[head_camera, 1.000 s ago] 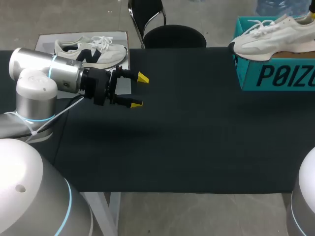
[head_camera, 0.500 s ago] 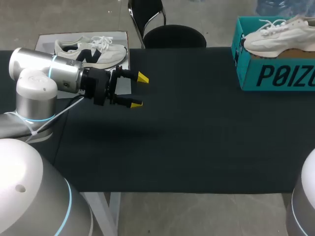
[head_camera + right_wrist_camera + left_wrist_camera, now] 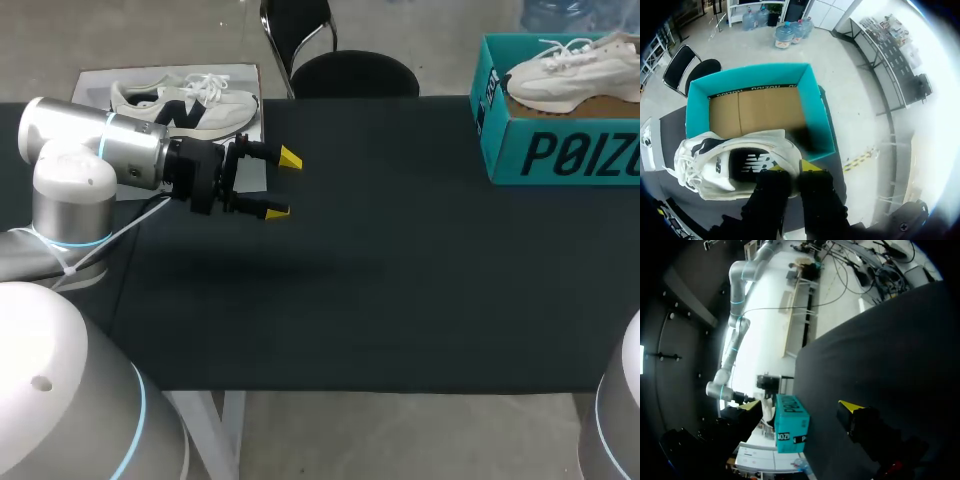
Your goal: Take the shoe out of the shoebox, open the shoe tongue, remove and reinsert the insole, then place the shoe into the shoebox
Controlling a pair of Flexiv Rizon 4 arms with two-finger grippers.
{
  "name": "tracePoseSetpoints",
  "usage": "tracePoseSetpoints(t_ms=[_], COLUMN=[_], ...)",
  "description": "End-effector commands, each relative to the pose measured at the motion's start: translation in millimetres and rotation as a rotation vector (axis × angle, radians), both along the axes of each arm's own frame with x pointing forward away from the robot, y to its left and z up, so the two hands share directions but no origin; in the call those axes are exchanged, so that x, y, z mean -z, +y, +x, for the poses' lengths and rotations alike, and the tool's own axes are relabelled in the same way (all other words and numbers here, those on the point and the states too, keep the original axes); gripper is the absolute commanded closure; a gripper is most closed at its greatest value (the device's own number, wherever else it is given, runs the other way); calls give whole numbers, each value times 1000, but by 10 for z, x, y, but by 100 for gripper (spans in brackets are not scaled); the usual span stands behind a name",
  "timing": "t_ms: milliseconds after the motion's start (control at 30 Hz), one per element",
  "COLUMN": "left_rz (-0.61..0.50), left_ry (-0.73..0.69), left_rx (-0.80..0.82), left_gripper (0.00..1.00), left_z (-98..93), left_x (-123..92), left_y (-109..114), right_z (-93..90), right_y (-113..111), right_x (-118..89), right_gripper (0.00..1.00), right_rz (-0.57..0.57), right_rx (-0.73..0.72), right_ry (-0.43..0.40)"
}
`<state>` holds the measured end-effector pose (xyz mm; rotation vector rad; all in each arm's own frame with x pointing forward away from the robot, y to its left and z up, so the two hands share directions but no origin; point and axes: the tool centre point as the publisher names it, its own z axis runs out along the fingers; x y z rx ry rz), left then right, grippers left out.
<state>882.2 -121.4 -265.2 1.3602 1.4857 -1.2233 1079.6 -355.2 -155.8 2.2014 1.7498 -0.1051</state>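
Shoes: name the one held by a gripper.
The pale cream shoe over the teal shoebox: the right gripper is shut on its heel. The other shoe, with a dark side mark, lies on the grey board, clear of the open left gripper.

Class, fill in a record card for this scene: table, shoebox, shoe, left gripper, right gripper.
table: black cover
shoebox: teal, open, at the table's far right
shoe: white, held over the open shoebox
left gripper: open, empty, above the table
right gripper: shut on the shoe at its heel end
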Motion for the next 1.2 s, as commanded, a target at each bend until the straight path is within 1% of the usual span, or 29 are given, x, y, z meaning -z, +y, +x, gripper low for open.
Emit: tracePoseSetpoints(t_ms=[33, 367, 500, 733, 833, 1200], left_rz=[1, 1, 1, 1, 1, 1], left_ry=[-1, -1, -1, -1, -1, -1], left_rx=[1, 1, 1, 1, 1, 1], left_gripper=[0, 0, 0, 0, 0, 0], left_z=[4, 4, 4, 4, 4, 4], left_x=[0, 0, 0, 0, 0, 0], left_y=[-3, -3, -3, -3, -3, -3], right_z=[179, 390, 456, 557, 544, 297], right_y=[-162, -467, -521, -541, -536, -486], right_x=[-16, 247, 330, 505, 609, 1048], right_gripper=[100, 100, 100, 100, 100, 100], right_rz=[13, 15, 24, 32, 33, 77], right_rx=[17, 45, 50, 35, 33, 42], right_ry=[3, 5, -1, -10, -11, -18])
